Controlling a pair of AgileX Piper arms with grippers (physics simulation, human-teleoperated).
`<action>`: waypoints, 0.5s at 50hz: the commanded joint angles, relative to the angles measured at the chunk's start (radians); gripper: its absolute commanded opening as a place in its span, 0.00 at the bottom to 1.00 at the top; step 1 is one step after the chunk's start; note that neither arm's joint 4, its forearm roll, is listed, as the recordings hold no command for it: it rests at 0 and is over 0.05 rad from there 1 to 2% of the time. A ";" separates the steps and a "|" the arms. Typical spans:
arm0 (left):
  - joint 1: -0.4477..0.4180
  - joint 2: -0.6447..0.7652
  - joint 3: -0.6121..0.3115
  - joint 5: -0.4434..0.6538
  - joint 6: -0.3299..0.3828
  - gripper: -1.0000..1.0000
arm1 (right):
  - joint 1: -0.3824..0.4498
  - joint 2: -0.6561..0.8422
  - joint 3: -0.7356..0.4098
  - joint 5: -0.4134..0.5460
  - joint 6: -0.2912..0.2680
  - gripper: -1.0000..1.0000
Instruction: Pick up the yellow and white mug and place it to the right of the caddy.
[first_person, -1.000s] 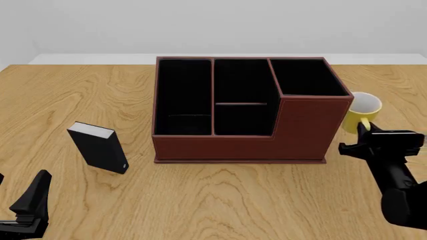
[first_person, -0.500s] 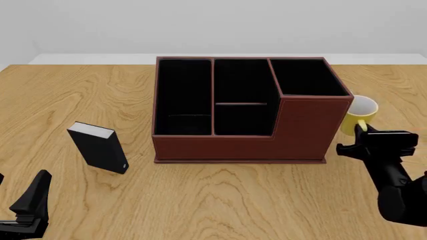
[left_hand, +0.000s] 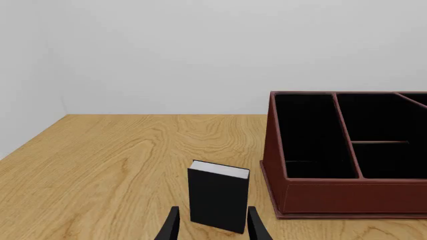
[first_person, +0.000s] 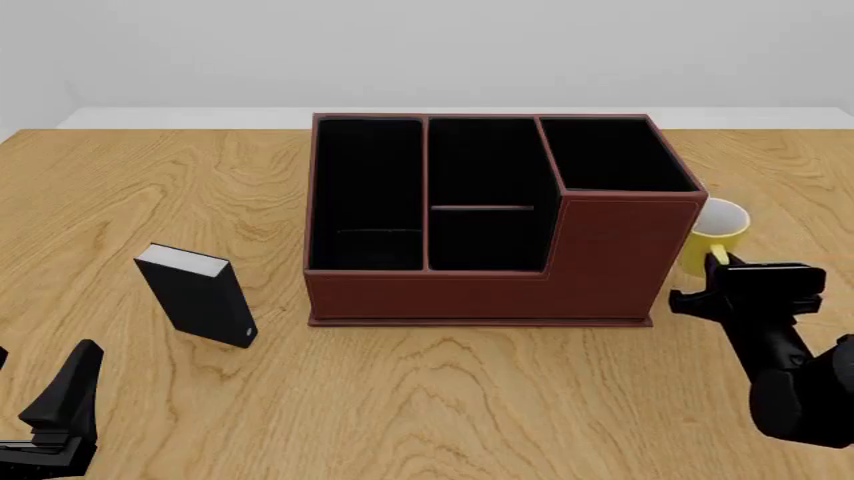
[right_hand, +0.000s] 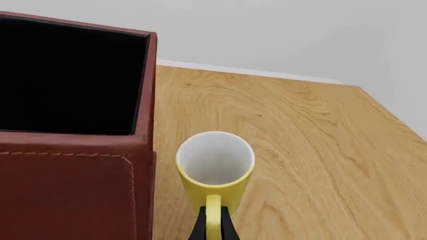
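The yellow and white mug (first_person: 714, 232) stands upright just right of the caddy (first_person: 607, 255), close to its taller end section. My right gripper (first_person: 729, 268) is shut on the mug's yellow handle (right_hand: 212, 212). In the right wrist view the mug (right_hand: 215, 167) shows a white inside, with the caddy's wall (right_hand: 67, 185) right beside it. I cannot tell whether the mug rests on the table or hangs just above it. My left gripper (first_person: 38, 385) is open and empty at the near left corner, far from both things.
A small upright black box with a white top (first_person: 200, 295) stands left of the caddy, ahead of my left gripper (left_hand: 212, 214) in the left wrist view, where the black box (left_hand: 217, 197) and the caddy (left_hand: 347, 192) both show. Bare wood lies to the mug's right.
My right gripper has drawn the mug a little lower and slightly left, closer to the caddy's right wall. The left arm has not moved.
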 joint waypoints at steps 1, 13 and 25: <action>0.000 0.000 0.000 0.000 0.000 1.00 | -0.004 0.016 -0.011 -0.002 0.006 0.00; 0.000 0.000 0.000 0.000 0.000 1.00 | -0.005 0.032 -0.019 -0.002 0.002 0.00; 0.000 0.000 0.000 0.000 0.000 1.00 | -0.012 0.049 -0.028 -0.002 -0.004 0.00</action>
